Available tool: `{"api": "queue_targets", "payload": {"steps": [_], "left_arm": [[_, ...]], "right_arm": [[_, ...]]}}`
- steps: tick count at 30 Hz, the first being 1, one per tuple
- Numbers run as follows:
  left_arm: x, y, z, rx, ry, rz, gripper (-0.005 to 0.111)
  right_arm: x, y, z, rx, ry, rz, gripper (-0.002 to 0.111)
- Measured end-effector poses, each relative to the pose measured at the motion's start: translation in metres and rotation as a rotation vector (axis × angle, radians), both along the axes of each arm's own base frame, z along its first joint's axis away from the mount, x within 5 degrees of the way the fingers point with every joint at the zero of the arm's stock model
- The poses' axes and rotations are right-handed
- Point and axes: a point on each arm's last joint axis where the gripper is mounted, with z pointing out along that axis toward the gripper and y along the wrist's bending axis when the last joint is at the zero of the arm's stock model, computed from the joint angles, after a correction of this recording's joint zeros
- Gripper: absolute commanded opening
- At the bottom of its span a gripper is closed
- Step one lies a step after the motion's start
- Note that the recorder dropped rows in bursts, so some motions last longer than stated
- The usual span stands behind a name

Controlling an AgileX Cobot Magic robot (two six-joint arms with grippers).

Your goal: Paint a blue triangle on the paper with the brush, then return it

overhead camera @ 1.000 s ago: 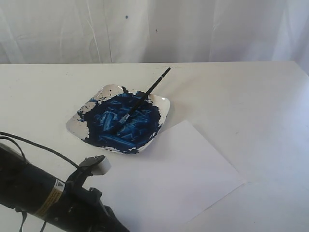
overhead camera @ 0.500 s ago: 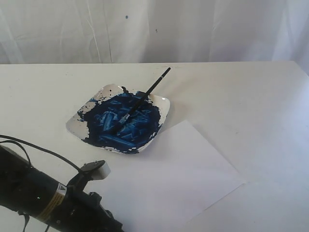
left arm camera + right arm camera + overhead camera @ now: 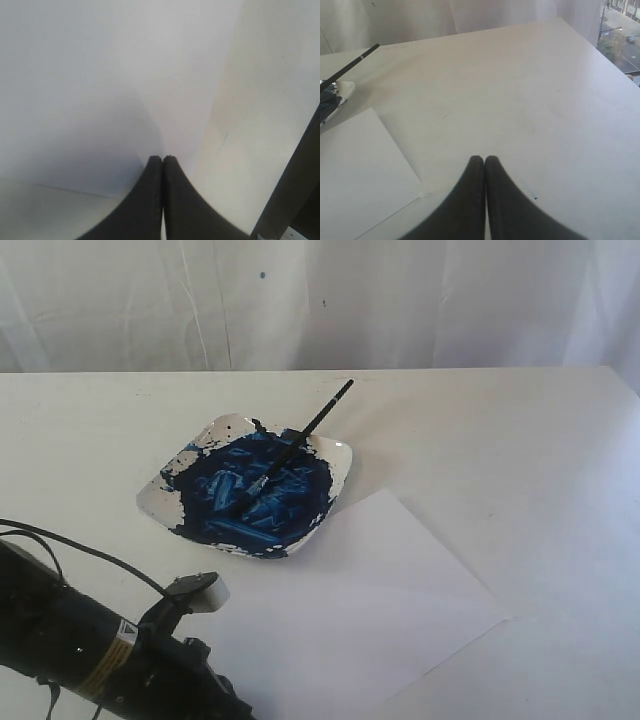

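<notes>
left arm has slid back and lower toward the near left corner since a second ago, now settled; brush, dish and paper unchanged.

step: nothing started. paper is blank, no blue triangle on it yet. brush lies in the dish, tip down in the blue paint, black handle leaning over the far rim and pointing toward the back of the worktop.

left pincer is clenched, nothing between its fingers, hanging over the paper by its edge. right pincer is also clenched and empty, over bare worktop just past the paper's corner.

next move, my guess: one pincer has to release, reach the exposed handle end and close on it. the handle is thin and slanted, so the approach should line up across it, clear of the wet paint.

room: dish sits just beside the paper's far left edge. the right half of the worktop is bare, so there's wide room for the right arm. curtain stands behind the far worktop edge, well apart from the brush. the worktop's right edge is near in the right wrist view.
</notes>
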Motion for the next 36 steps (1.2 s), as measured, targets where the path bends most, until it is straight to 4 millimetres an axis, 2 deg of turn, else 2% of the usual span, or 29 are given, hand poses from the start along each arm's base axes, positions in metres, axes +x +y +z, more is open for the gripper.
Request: {"api": "queue_targets", "payload": {"steps": [21, 24, 33, 36], "left_arm": [[-0.001, 0.000, 0.000, -0.002, -0.013, -0.022, 0.000], [-0.001, 0.000, 0.000, -0.003, -0.016, -0.025, 0.000], [-0.001, 0.000, 0.000, -0.003, -0.016, -0.025, 0.000], [-0.001, 0.000, 0.000, -0.003, -0.018, -0.027, 0.000]], "right_arm": [[0.000, 0.000, 0.001, 0.016, -0.006, -0.001, 0.000], [0.002, 0.003, 0.012, 0.217, -0.107, -0.011, 0.000], [0.000, -0.004, 0.052, 0.483, -0.520, -0.036, 0.000], [-0.001, -0.004, 0.056, 0.519, -0.557, -0.033, 0.000]]}}
